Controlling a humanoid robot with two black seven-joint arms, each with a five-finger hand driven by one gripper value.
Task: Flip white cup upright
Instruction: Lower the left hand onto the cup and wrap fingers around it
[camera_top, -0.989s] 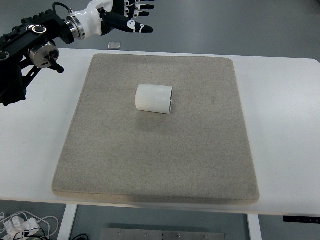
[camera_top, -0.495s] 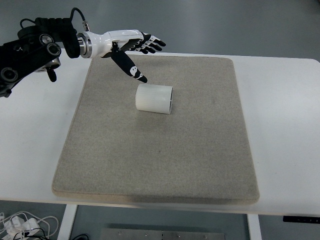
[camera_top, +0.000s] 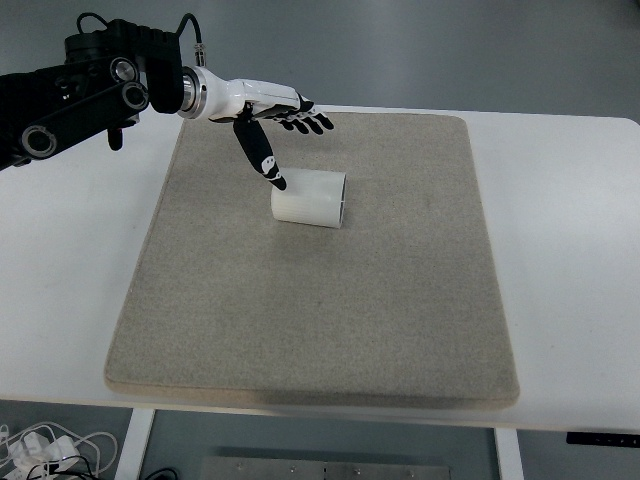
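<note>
A white cup (camera_top: 309, 197) lies on its side near the middle of the tan mat (camera_top: 320, 320), its mouth facing right. My left hand (camera_top: 285, 135) hovers just behind and to the left of the cup, fingers spread and holding nothing. Its thumb (camera_top: 262, 158) points down, with the tip close to the cup's closed left end; I cannot tell whether it touches. The black left arm (camera_top: 80, 85) comes in from the upper left. The right arm is out of view.
The mat covers most of a white table (camera_top: 570, 250). Bare table shows on both sides. White cables (camera_top: 45, 450) lie on the floor at the bottom left.
The left hand has swung in from beyond the table's far edge, down and to the right, until its thumb is by the cup. The cup has not moved.
</note>
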